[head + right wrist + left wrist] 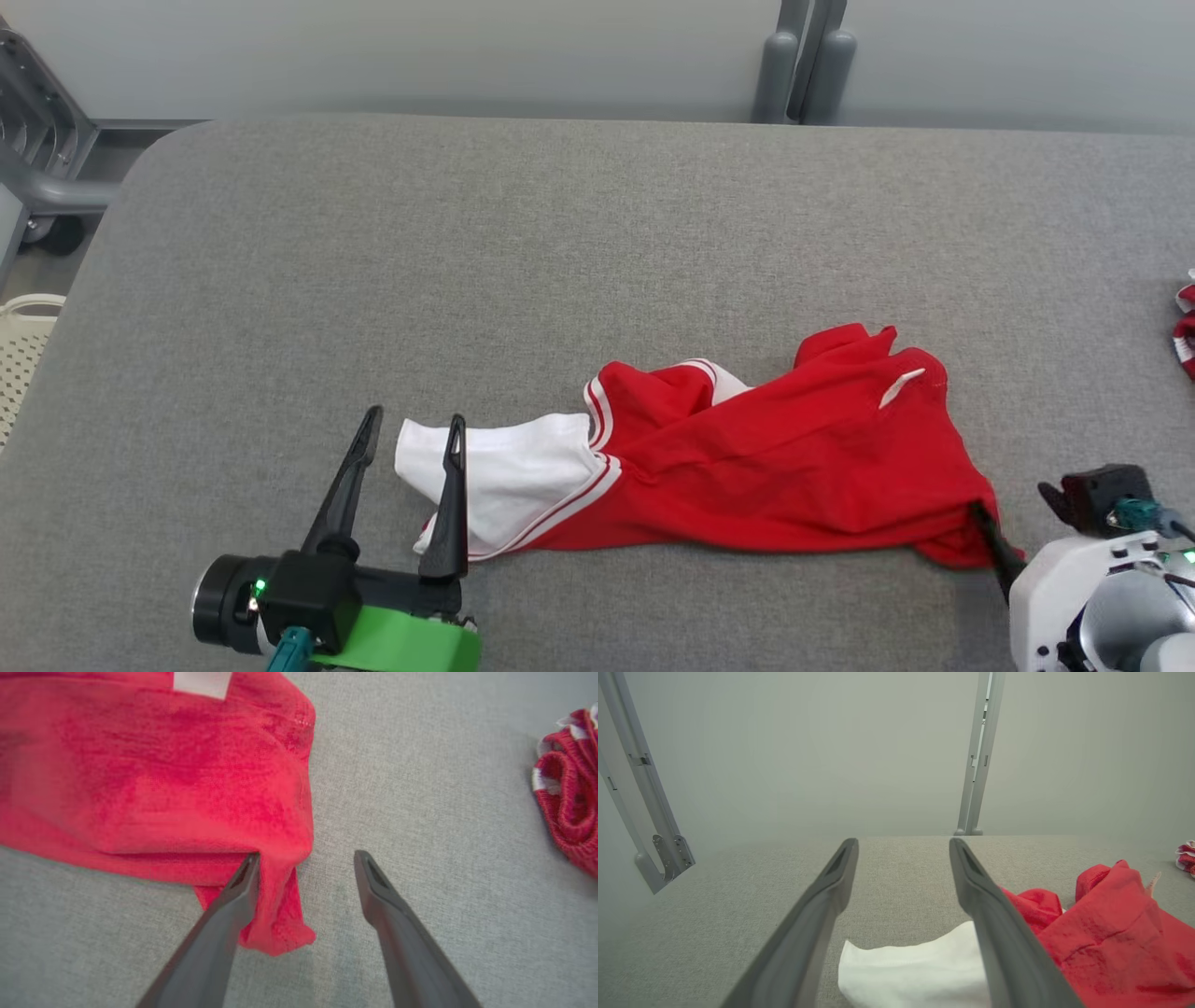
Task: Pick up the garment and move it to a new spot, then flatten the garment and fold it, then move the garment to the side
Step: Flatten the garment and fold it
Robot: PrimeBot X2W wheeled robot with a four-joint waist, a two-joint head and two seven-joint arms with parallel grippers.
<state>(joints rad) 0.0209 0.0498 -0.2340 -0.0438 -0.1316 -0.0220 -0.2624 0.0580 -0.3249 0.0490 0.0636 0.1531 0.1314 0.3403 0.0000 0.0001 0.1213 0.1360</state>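
Observation:
A red garment [775, 448] with a white sleeve [509, 476] and white-striped trim lies crumpled on the grey table [560, 233]. My left gripper [415, 420] is open at the sleeve's end. Its right finger crosses the white cloth, and in the left wrist view the sleeve [915, 966] lies between the fingers of the left gripper [903, 842]. My right gripper [306, 855] is open at the garment's right corner [280, 914], which hangs loose against its left finger. In the head view one dark finger [990, 537] of it touches the red hem.
A second red and white striped cloth [1186, 327] lies at the table's right edge, also in the right wrist view [570, 793]. A cream perforated basket [23, 345] and a grey metal frame [37, 140] stand off the left side. A grey post [808, 65] rises behind the table.

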